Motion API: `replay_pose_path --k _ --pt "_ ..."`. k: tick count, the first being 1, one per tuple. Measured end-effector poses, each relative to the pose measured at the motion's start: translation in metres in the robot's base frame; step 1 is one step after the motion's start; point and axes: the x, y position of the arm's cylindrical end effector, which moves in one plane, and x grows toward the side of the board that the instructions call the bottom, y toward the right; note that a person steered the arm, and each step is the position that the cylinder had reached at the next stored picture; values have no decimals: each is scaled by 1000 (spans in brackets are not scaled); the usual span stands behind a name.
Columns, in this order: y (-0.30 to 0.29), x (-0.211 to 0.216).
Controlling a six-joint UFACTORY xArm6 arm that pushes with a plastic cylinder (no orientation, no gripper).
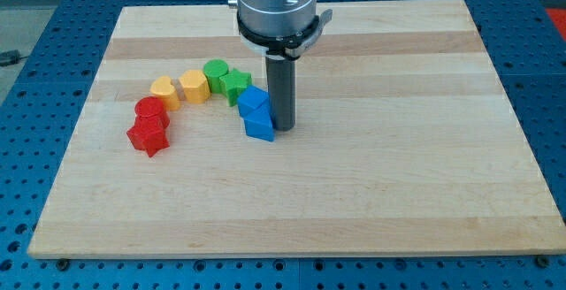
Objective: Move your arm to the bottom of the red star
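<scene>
The red star (148, 136) lies at the left of the frame on the counter (398, 193), touching the red cylinder (151, 110) just above it, while my tip (285, 129) rests near the centre, just right of the two blue blocks (256, 113). No opening or closing end effector is fitted, only a plain rod, so nothing is gripped. The tip is best swept down toward the bottom of the frame first, then left below the blue blocks, and stopped just under the star without it being nudged.
</scene>
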Motion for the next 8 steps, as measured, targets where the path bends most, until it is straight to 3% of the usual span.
replay_pose_path --k 2,3,4,5,6,8 --pt "-1 6" --pt "7 37" --pt "-39 92" --pt "-96 102" --pt "-127 71" --pt "-115 33"
